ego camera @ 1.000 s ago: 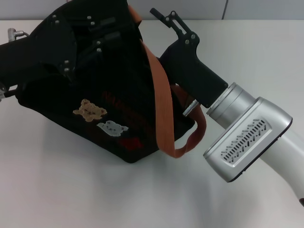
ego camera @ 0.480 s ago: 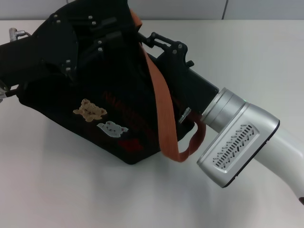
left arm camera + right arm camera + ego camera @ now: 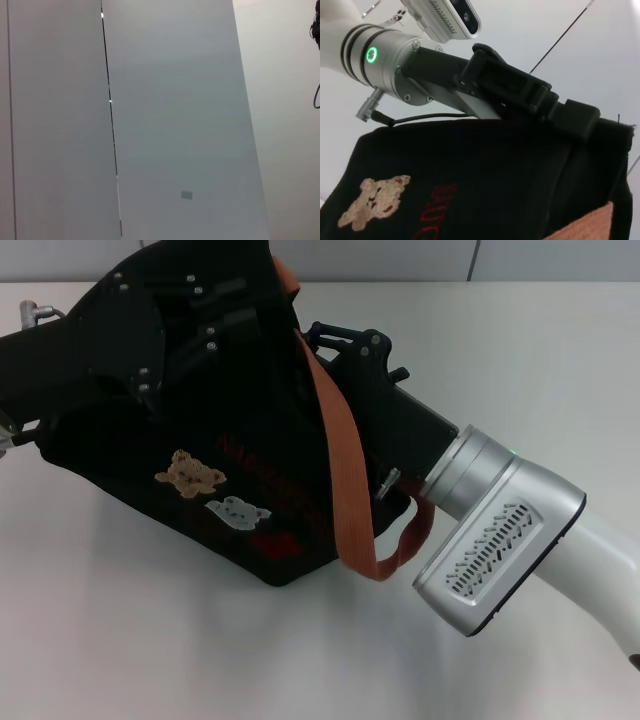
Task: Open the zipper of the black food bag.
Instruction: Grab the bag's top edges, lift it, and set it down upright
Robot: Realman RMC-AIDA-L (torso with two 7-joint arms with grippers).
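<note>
The black food bag (image 3: 250, 455) lies tilted on the white table, its bear patches (image 3: 190, 472) and red lettering facing me. One orange-brown strap (image 3: 335, 430) runs across its right side. My left gripper (image 3: 232, 312) reaches in from the left and is shut on the bag's top edge; the right wrist view shows the same gripper (image 3: 577, 122) clamped on that black fabric edge (image 3: 470, 150). My right gripper (image 3: 318, 333) comes from the right and presses against the bag's top right corner, beside the strap. The zipper is lost in the black fabric behind the grippers.
The white table (image 3: 150, 640) spreads in front of and to the right of the bag. A strap loop (image 3: 405, 540) hangs off the bag's right side below my right gripper (image 3: 500, 540). The left wrist view holds mostly grey wall panels (image 3: 175, 125).
My right gripper has dropped and moved left, from above the bag's corner to right against its top edge by the strap. The bag and left gripper have barely shifted.
</note>
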